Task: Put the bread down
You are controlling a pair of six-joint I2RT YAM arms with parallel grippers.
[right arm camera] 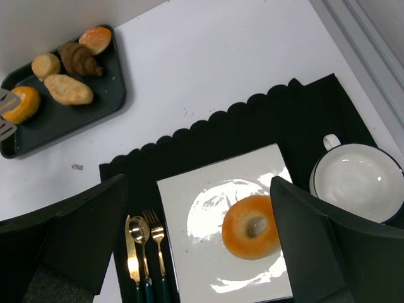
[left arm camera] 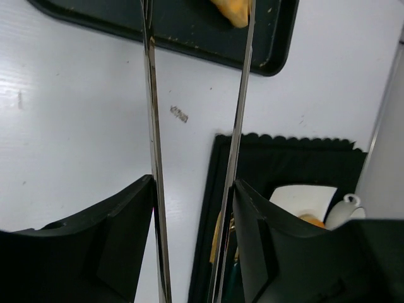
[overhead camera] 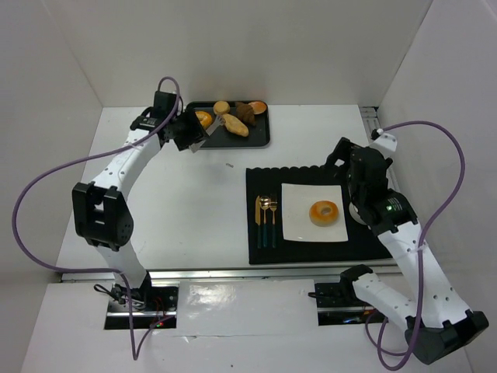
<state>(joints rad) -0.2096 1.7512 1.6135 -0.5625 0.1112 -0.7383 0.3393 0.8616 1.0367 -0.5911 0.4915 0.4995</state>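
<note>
Left claw (left arm camera: 194, 189) clamped on tongs (left arm camera: 152, 126), blades apart. Orange roll (left arm camera: 232, 11) lies ahead at their tips, on the tray (left arm camera: 189, 39). I judge this the pick-up step. Next: squeeze, lift, carry to the plate (right arm camera: 189, 265) beneath my wide, empty right claw (right arm camera: 199, 183).

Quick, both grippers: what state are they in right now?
Left gripper: part open, holding the tongs, tips by the orange bun.
Right gripper: open, holding nothing.

The gripper (left arm camera: 193, 196) holds tongs (left arm camera: 152, 126) whose blades reach toward bread (left arm camera: 234, 11) on the tray (left arm camera: 189, 30).
</note>
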